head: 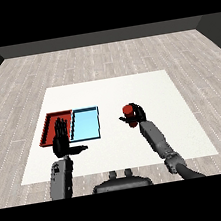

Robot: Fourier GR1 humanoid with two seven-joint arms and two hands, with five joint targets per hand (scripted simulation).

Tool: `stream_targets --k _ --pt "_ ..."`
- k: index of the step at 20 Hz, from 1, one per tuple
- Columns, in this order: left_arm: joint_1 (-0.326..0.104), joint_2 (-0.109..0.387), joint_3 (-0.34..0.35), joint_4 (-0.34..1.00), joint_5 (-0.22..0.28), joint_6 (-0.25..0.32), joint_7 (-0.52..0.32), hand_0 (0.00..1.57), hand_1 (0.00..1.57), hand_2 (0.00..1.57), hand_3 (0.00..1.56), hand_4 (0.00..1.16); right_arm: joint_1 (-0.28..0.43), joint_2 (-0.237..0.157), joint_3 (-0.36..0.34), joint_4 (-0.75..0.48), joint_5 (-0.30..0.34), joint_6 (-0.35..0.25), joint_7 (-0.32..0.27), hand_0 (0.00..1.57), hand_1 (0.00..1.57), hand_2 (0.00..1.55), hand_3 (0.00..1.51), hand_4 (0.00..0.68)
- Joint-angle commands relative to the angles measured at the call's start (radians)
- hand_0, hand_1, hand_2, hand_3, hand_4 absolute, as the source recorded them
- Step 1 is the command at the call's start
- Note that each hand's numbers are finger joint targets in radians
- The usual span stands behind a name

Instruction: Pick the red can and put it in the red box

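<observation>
A bright red can (128, 110) sits within the curled black right hand (136, 115); behind the black left hand (61, 140), fingers straight, lies a red tray (48, 127) with a darker red floor; just to that hand's right lies a light blue tray (86, 124); both forearms are grey; the table (129, 89) under both hands is plain white; beyond it, pale grey wood-plank floor (99, 58).

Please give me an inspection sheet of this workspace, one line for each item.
Surface: white table.
Job's things: red can held right of the trays; red tray beside light blue tray.
Clutter: nothing seen.
Hands: right hand curled round the red can; left hand open, fingers straight, over the red tray's near part.
Cables: nothing seen.
Surroundings: grey wooden floor.
</observation>
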Motion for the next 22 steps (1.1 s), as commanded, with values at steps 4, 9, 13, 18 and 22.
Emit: stream_targets --k 4,9,13,18,22 --pt "0.042 0.004 -0.024 -0.078 0.000 -0.004 0.051 0.00 0.00 0.00 0.00 0.00 0.161 -0.006 0.044 -0.360 -0.017 -0.004 0.094 1.54 1.54 1.46 1.38 0.582" --pt "0.013 -0.037 -0.125 -0.086 -0.097 0.071 0.056 0.00 0.00 0.00 0.00 0.00 0.165 -0.042 0.026 -0.469 -0.043 0.035 0.090 1.54 1.54 1.47 1.40 0.617" --pt "-0.037 -0.001 -0.093 -0.121 -0.027 0.005 0.156 0.00 0.00 0.00 0.00 0.00 0.242 -0.098 0.030 -0.698 -0.067 0.061 0.168 1.51 1.51 1.46 1.40 0.643" --pt "-0.056 -0.038 -0.241 -0.129 -0.113 0.106 0.248 0.00 0.00 0.00 0.00 0.00 0.217 0.020 0.191 -0.746 -0.014 -0.141 0.184 1.48 1.48 1.43 1.39 0.636" --pt "-0.063 -0.039 -0.263 -0.128 -0.117 0.131 0.258 0.00 0.00 0.00 0.00 0.00 0.201 0.022 0.325 -0.837 -0.031 -0.297 0.233 1.46 1.46 1.42 1.39 0.633"
